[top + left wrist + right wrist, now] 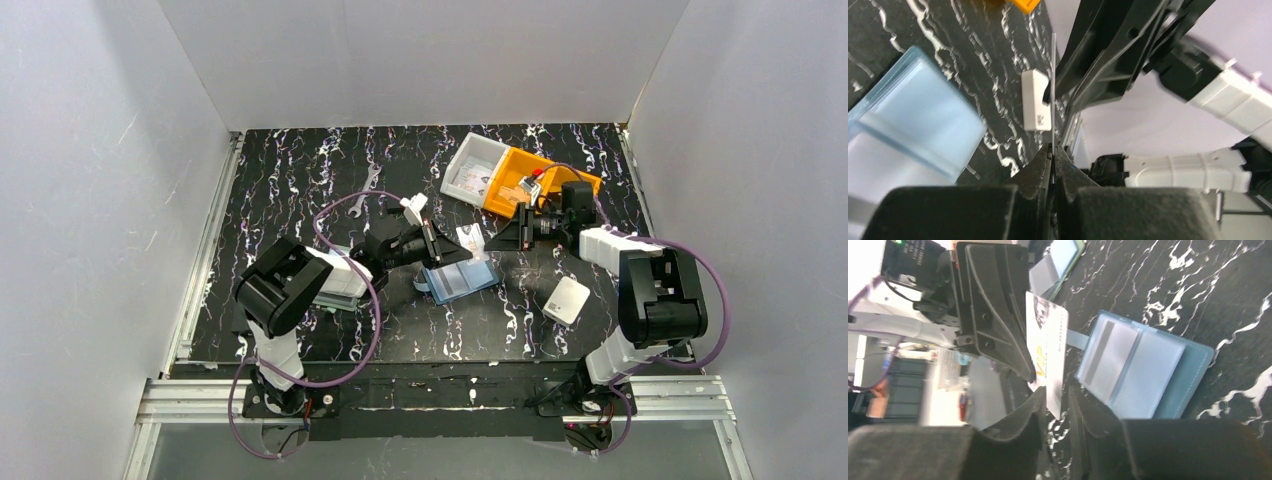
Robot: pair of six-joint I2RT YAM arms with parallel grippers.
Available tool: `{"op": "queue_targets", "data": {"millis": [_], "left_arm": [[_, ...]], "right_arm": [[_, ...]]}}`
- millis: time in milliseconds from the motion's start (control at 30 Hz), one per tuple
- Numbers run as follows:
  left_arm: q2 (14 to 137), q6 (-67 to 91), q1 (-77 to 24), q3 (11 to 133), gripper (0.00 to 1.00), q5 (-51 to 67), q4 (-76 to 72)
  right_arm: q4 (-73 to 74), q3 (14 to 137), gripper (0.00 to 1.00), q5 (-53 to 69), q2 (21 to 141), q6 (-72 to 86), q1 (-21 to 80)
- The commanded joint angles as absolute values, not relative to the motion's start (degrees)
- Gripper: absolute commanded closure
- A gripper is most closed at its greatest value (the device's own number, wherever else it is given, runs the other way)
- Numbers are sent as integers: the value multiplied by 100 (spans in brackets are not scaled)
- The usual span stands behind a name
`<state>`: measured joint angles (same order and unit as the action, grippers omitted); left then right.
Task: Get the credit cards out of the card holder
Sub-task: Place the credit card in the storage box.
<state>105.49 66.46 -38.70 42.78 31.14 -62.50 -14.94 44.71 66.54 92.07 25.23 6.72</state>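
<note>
Card handover above the surface (1208, 285): the left pincer (1053, 152) is clamped flat on one edge of a credit card (1048, 345), while the right pincer (1057, 407) stands slightly parted around the opposite edge, apparently loosened. The card holder (1143, 370) lies open just beside, a dark-striped card (1108, 360) pocketed. Likely next: the right pincer closes on the card and the left lets go.
</note>
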Motion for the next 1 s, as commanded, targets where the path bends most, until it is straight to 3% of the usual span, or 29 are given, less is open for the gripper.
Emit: {"op": "queue_targets", "data": {"millis": [0, 167, 267, 367, 533, 733, 967], "left_arm": [[9924, 5979, -3753, 4062, 100, 3471, -5593], [9014, 4027, -3707, 4533, 100, 4309, -2276], [8510, 2464, -3732, 5080, 100, 4281, 302], [8244, 1151, -3896, 5707, 100, 4203, 1819], [8041, 112, -4209, 6197, 100, 4053, 2690], [8136, -211, -4530, 6535, 100, 3778, 2908], [8105, -84, -4593, 6570, 100, 3687, 2757]], "right_arm": [[1692, 5548, 58, 6338, 8971, -891, 738], [4276, 6692, 24, 5976, 8960, -3691, 745], [6261, 7301, 11, 6076, 9039, -6007, 822], [8030, 7744, 2, 6309, 9172, -8485, 1051], [8043, 7737, 2, 6540, 8923, -9071, 1877], [7092, 7750, 3, 6826, 8749, -7626, 2526], [5944, 7209, 25, 6949, 8526, -6183, 2763]]}}
